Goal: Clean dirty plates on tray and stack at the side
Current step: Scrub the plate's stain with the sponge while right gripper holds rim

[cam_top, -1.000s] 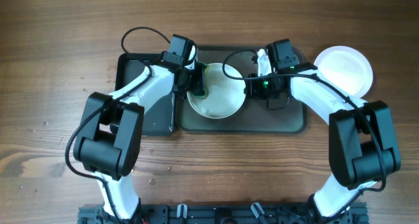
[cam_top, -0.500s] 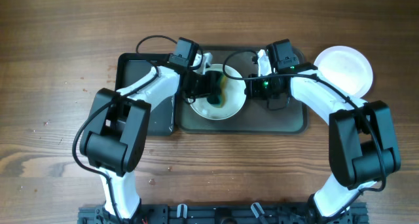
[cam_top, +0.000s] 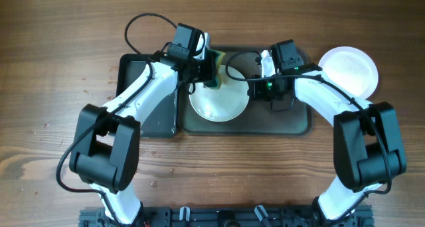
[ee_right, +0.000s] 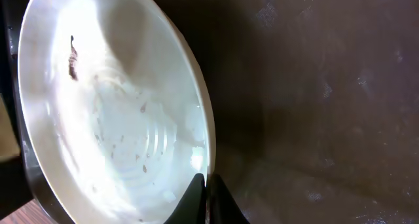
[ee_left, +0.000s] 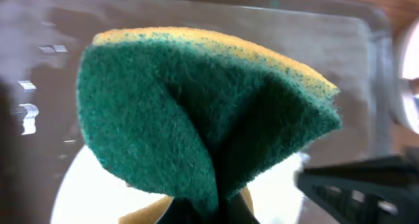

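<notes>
A white plate (cam_top: 219, 99) lies on the dark-grey tray (cam_top: 285, 124), towards its left side. My right gripper (cam_top: 252, 87) is shut on the plate's right rim; the right wrist view shows the plate (ee_right: 111, 119) with small specks and a dark smudge (ee_right: 72, 57), and the right gripper (ee_right: 206, 188) pinching its edge. My left gripper (cam_top: 208, 65) is shut on a green and yellow sponge (cam_top: 216, 60) at the plate's far rim. The sponge (ee_left: 196, 119) fills the left wrist view, folded between the left gripper (ee_left: 216, 211), above the plate (ee_left: 91, 194). Another white plate (cam_top: 348, 69) sits on the table at the right.
A smaller black tray (cam_top: 143, 94) lies against the left side of the grey tray. Wooden table (cam_top: 60, 68) surrounds both trays. Cables loop over both arms near the tray's far edge.
The left gripper swept the sponge from the plate's left side across its centre, then up to the far rim. The right gripper and the plate stayed put.
</notes>
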Robot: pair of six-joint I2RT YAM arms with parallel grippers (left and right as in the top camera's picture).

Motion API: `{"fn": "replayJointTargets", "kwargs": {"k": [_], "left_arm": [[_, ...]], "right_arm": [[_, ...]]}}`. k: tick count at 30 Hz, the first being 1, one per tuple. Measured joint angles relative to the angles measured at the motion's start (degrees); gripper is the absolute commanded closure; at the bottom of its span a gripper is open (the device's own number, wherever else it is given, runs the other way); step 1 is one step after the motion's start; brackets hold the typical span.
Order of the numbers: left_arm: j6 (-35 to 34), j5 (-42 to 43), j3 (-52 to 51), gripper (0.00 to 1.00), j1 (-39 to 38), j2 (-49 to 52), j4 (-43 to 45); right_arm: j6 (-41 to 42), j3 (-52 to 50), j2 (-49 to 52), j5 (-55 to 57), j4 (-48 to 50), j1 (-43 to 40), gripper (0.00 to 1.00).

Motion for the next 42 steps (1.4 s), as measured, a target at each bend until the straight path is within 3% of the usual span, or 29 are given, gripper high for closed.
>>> {"fn": "replayJointTargets", "kwargs": {"k": [15, 28, 30, 33, 37, 42], "left_arm": [[1.2, -3.9, 0.0, 0.96, 0.0, 8.4, 4.4], [-2.8, 11.0, 0.0, 0.96, -0.6, 9.2, 4.7], [-3.1, 11.8, 0.0, 0.96, -1.6, 9.2, 4.9], [-3.5, 12.7, 0.0, 0.96, -2.8, 9.2, 5.7], [-3.5, 13.0, 0.0, 0.96, -2.8, 9.2, 6.4], [-3.5, 12.3, 0.0, 0.96, -1.6, 8.1, 5.4]], "right_arm": [[0.0, 0.0, 0.0, 0.0, 0.2, 0.0, 0.96], [-0.2, 0.0, 0.0, -0.3, 0.2, 0.1, 0.95], [-0.2, 0.0, 0.0, -0.4, 0.2, 0.1, 0.91], [-0.3, 0.0, 0.0, -0.4, 0.2, 0.1, 0.69], [-0.5, 0.0, 0.0, -0.4, 1.1, 0.1, 0.51], [-0.6, 2.1, 0.0, -1.7, -4.4, -0.8, 0.45]]}}
